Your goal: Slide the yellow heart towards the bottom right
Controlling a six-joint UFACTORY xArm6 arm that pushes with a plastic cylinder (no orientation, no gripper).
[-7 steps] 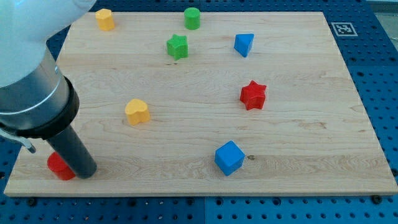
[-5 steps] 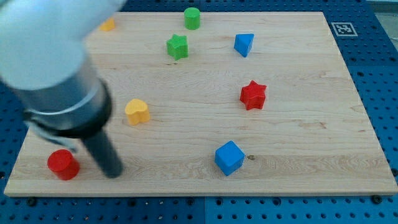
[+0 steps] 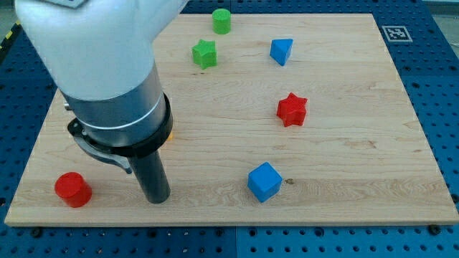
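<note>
Tip [image 3: 159,201] resting on the board [image 3: 344,186] near the view's bottom left, touching nothing; no jaws here, plain rod, holding nothing. Yellow heart [image 3: 171,131] almost fully hidden behind the arm's body [image 3: 115,79], only a thin yellow sliver showing at the housing's right edge, up and slightly right of the tip. Looking like a small, light, rigid block, likely sliding easily on the smooth wood and prone to spinning off if hit off-centre. Pushing from its upper-left side, through the middle, toward bottom right. Blue cube [image 3: 264,181] sitting along that path, possible collision. Red cylinder [image 3: 72,190] left of the tip, apart. Red star [image 3: 292,110], blue wedge [image 3: 281,51], green star [image 3: 204,54], green cylinder [image 3: 221,21] well clear, up top.
</note>
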